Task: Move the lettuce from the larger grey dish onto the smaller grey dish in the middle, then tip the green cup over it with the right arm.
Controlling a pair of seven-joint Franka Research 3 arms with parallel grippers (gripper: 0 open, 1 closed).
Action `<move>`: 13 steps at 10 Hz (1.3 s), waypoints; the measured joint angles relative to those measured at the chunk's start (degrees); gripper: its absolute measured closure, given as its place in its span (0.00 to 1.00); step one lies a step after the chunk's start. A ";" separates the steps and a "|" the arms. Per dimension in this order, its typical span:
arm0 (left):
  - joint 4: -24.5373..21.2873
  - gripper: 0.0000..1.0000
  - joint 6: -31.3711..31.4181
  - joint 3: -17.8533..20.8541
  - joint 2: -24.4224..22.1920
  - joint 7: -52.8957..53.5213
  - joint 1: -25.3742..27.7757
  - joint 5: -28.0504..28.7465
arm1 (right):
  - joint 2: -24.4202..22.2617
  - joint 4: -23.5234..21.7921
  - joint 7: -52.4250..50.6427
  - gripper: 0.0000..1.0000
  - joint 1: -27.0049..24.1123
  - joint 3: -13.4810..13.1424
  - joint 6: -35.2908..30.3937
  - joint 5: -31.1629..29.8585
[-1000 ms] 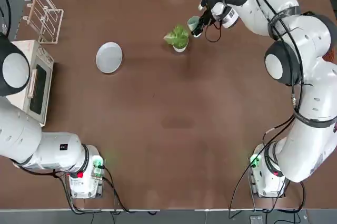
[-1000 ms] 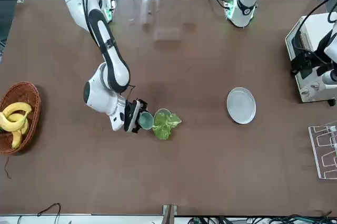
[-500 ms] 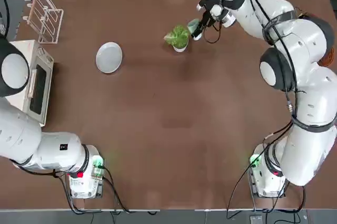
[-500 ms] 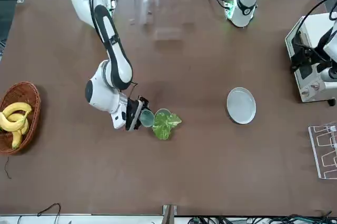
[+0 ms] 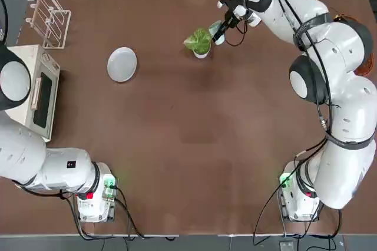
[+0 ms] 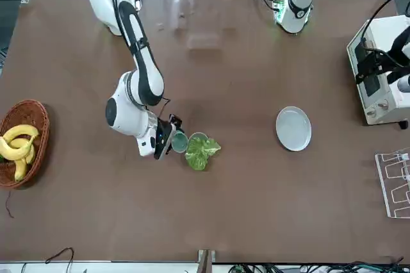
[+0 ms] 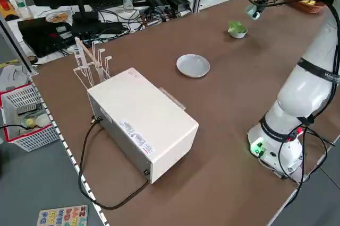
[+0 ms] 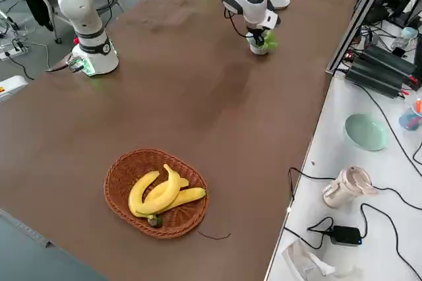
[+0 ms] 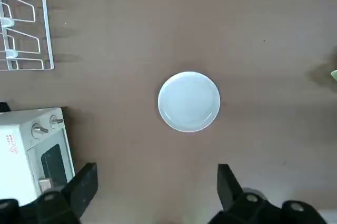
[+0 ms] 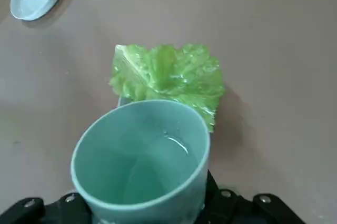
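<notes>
My right pincer [image 5: 220, 30] is clamped on the green cup [image 10: 141, 161], a pale mint cylinder without a handle, tilted mouth-first toward the lettuce [image 5: 198, 41]. The crinkled bright green leaves sit on the smaller grey dish [image 5: 201, 54], near the table's [image 5: 194, 145] far edge. The larger grey dish [image 5: 122, 63] lies bare, well apart. Broad open table surrounds both. My left pincer [image 9: 157, 192] hangs above it, spread wide.

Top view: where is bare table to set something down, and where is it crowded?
Free: the brown table between the flat round pale grey plate and the arm bases. Crowded: around the crinkled green lettuce on its small bowl, where the right gripper holds the tilted mint-green cup.
</notes>
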 joint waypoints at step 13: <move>0.93 0.00 0.94 0.02 -0.06 0.01 -0.01 -1.18 | 4.83 4.91 15.82 0.32 4.28 -3.47 -4.72 -5.16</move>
